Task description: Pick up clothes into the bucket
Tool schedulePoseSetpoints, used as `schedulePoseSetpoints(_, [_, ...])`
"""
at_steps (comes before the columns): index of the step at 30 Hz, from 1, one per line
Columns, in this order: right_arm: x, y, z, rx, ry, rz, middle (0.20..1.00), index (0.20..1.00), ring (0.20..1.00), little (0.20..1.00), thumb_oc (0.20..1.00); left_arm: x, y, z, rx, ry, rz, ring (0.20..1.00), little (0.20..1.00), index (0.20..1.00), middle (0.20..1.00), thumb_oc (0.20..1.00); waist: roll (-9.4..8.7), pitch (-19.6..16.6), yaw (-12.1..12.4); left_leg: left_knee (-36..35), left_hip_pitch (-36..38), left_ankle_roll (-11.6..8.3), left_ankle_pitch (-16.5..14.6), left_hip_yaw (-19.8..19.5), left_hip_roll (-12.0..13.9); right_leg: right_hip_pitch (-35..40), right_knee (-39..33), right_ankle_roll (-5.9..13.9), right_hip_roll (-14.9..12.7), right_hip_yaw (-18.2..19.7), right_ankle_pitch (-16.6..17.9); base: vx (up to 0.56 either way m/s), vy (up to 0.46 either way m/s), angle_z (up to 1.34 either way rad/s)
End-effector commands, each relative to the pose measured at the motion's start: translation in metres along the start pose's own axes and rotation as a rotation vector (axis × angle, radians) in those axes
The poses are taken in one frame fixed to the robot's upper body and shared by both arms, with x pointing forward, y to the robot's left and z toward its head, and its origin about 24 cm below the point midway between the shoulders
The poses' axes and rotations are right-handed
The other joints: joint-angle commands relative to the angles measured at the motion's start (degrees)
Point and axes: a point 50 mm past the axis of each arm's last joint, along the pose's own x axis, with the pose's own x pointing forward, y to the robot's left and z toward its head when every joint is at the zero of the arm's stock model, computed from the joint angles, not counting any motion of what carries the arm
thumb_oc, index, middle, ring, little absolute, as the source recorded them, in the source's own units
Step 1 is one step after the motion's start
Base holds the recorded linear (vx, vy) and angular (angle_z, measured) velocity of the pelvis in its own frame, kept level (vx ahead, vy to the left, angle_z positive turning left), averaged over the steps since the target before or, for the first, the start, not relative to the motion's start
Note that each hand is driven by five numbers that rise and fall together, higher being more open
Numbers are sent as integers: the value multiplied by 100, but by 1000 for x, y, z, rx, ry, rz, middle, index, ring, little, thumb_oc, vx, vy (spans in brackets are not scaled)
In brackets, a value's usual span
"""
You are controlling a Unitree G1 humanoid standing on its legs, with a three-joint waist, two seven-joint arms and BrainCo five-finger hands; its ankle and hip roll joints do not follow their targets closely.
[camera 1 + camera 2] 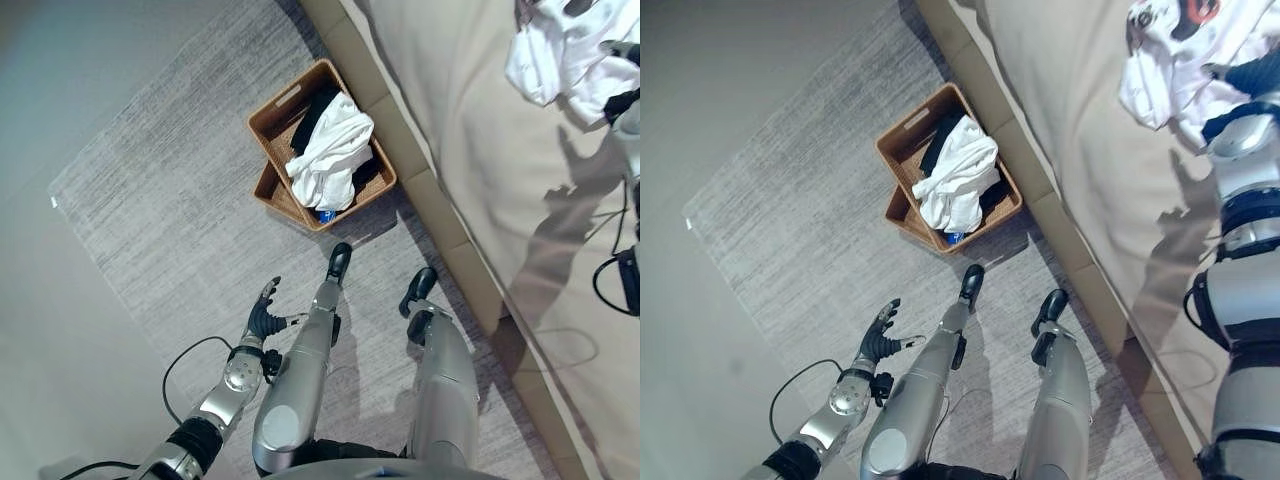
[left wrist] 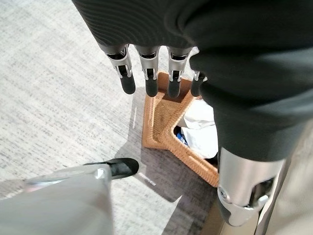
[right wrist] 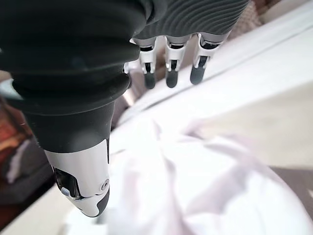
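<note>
A brown wicker basket (image 1: 274, 107) stands on the rug beside the bed, holding a white garment (image 1: 331, 150) and a black cloth (image 1: 319, 101). A pile of white clothes (image 1: 1170, 62) lies on the beige bed at the far right. My right hand (image 1: 1252, 76) hovers over that pile with straight fingers (image 3: 169, 68), and the white cloth (image 3: 195, 186) lies just below its palm, not gripped. My left hand (image 1: 264, 318) hangs low over the rug, short of the basket (image 2: 164, 122), its fingers (image 2: 149, 73) straight and holding nothing.
The beige bed (image 1: 470, 130) runs along the right, its padded edge (image 1: 440, 220) close against the basket. A grey rug (image 1: 170, 200) covers the floor, with bare smooth floor (image 1: 60, 330) to the left. A small blue item (image 1: 326, 214) shows in the basket's near corner.
</note>
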Motion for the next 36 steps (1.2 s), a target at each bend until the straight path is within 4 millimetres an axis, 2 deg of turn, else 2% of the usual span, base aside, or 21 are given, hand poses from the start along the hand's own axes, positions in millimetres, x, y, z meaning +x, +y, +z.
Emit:
schedulePoseSetpoints(1, [21,-51,9,-112,-56,-109,1000,1000,1000,1000,1000,-8,-1,7,-95,-46,-1,1000,1000,1000,1000,1000,257,-48,3,326,-114,24,-359,-302,146,7,291,406,-31,141,-201,4,-26,4])
schedulePoseSetpoints(2, [21,-51,10,-112,-56,-109,1000,1000,1000,1000,1000,-7,-1,7,-96,-46,-1,1000,1000,1000,1000,1000,256,-48,1,329,-118,24,-360,-300,144,0,296,407,-33,145,-203,12,-46,5])
schedulePoseSetpoints(3, [24,-60,7,-157,-41,-114,1000,1000,1000,1000,1000,-9,-3,9,-99,-58,-10,1000,1000,1000,1000,1000,280,-48,17,375,-310,23,-362,-292,133,-215,334,411,-35,173,-213,10,-21,6])
schedulePoseSetpoints(10, [31,-77,19,-211,-56,-147,1000,1000,1000,1000,1000,-14,-4,10,-136,-54,8,1000,1000,1000,1000,1000,336,-48,12,512,-957,15,-344,-203,70,-934,589,427,-108,285,-249,6,-4,3])
schedulePoseSetpoints(20, [35,-81,41,-211,-112,-141,1000,1000,1000,1000,1000,-15,2,18,-198,-87,43,1000,1000,1000,1000,1000,316,-48,77,789,-1597,59,-436,-148,-27,-1563,795,424,-158,386,-238,4,1,0])
schedulePoseSetpoints(21, [35,-79,43,-209,-118,-132,856,856,856,856,856,-15,4,20,-203,-95,45,1000,1000,1000,1000,1000,307,-48,86,814,-1652,63,-442,-146,-22,-1606,784,421,-155,402,-229,0,0,0])
schedulePoseSetpoints(22, [36,-78,54,-170,-152,-122,260,260,260,260,260,-15,8,23,-218,-110,55,1000,1000,1000,1000,1000,261,-48,86,824,-1749,74,-446,-133,-14,-1711,773,428,-118,423,-195,0,0,0])
schedulePoseSetpoints(23, [36,-79,55,-170,-153,-122,200,200,200,200,200,-14,8,23,-219,-111,56,1000,1000,1000,1000,1000,258,-48,84,828,-1759,74,-446,-128,-14,-1723,777,428,-118,429,-194,9,-27,-4])
schedulePoseSetpoints(26, [35,-76,65,-140,-188,-112,200,200,200,200,200,-13,10,26,-230,-124,59,1000,1000,1000,1000,1000,200,-48,49,810,-1881,63,-423,-111,-11,-1829,704,438,-97,459,-133,4,-7,-2])
schedulePoseSetpoints(27, [34,-73,73,-125,-214,-113,200,200,200,200,200,-12,10,28,-222,-129,61,1000,1000,1000,1000,1000,148,-48,26,832,-1961,70,-430,-89,-9,-1899,665,429,-74,470,-116,0,0,0])
schedulePoseSetpoints(32, [31,-67,83,-79,-263,-124,200,200,200,200,200,-9,12,30,-228,-138,80,1000,1000,1000,1000,1000,53,-48,-23,992,-2068,72,-480,-64,-50,-1930,626,430,-63,473,-86,-1,13,-6])
schedulePoseSetpoints(36, [28,-64,91,-53,-305,-138,200,200,200,200,200,-8,17,24,-209,-119,102,1000,1000,1000,1000,1000,-45,-48,-83,1160,-2024,71,-560,-34,-64,-1801,601,426,-61,467,-52,-10,20,-3])
